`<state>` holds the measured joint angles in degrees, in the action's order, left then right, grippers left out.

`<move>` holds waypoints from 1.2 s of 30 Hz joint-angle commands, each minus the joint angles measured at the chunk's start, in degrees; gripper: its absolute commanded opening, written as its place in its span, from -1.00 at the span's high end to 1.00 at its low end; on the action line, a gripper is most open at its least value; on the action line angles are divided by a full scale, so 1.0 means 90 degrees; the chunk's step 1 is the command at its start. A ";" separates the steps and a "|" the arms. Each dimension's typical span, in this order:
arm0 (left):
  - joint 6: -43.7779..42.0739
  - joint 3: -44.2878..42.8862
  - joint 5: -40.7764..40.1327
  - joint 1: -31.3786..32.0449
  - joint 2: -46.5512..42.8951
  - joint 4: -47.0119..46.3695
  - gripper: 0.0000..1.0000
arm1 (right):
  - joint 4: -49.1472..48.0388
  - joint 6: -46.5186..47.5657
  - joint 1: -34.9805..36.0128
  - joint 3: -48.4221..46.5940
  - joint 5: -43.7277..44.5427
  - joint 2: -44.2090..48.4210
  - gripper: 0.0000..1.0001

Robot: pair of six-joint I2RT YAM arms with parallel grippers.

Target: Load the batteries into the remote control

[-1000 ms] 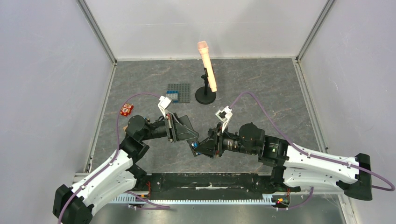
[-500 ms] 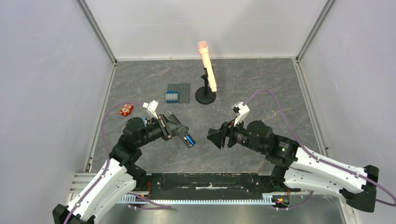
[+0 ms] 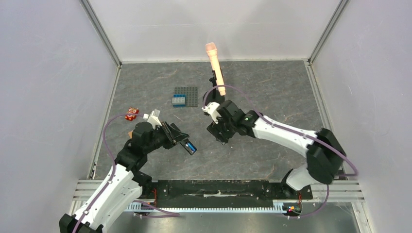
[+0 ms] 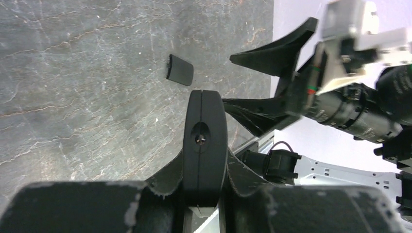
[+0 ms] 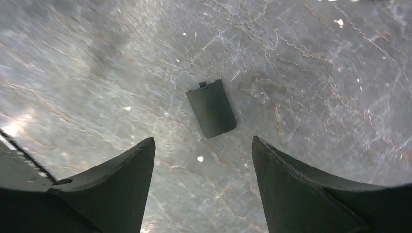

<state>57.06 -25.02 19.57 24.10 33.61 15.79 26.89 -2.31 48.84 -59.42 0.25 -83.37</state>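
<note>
**Left gripper** [image 3: 179, 139]: the fingers are pressed onto the remote control [image 4: 204, 131] and pinch it from both flat sides. The remote control stands on edge in the gap and projects beyond the fingertips, clear of the table [image 5: 316, 73]. In the top view a blue patch shows at its projecting end; what it is cannot be told.

**Right gripper** [image 5: 202, 145]: the fingers [image 5: 111, 184] are spread wide. Nothing lies between them and they touch nothing.

**Back cover** [image 5: 212, 108]: detached from the remote control, it lies flat on the table. It sits just ahead of the right fingertips, in line with the gap between them and apart from both. Seen from the left wrist, it lies beyond the left fingertips, slightly to the left of the remote control's end.

The right fingers stand beside the remote control's projecting end, near it but not touching.
</note>
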 commanded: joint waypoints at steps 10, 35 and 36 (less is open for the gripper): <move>0.0001 0.0123 0.0356 -0.0357 0.0454 -0.0357 0.96 | 0.1074 0.2000 -0.0095 -0.1203 -0.0282 -0.1961 -0.48; -0.0070 0.0231 0.0815 -0.0715 0.0719 -0.0611 0.96 | 0.1875 0.1558 -0.0573 -0.1743 -0.0794 -0.3380 0.24; -0.0063 0.0229 0.0828 -0.0724 0.0710 -0.0612 0.96 | 0.1880 0.1495 -0.0571 -0.1747 -0.0816 -0.3397 0.28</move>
<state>57.10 -22.74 24.73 18.06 40.49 13.13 41.30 13.47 43.97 -75.18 -5.54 -110.65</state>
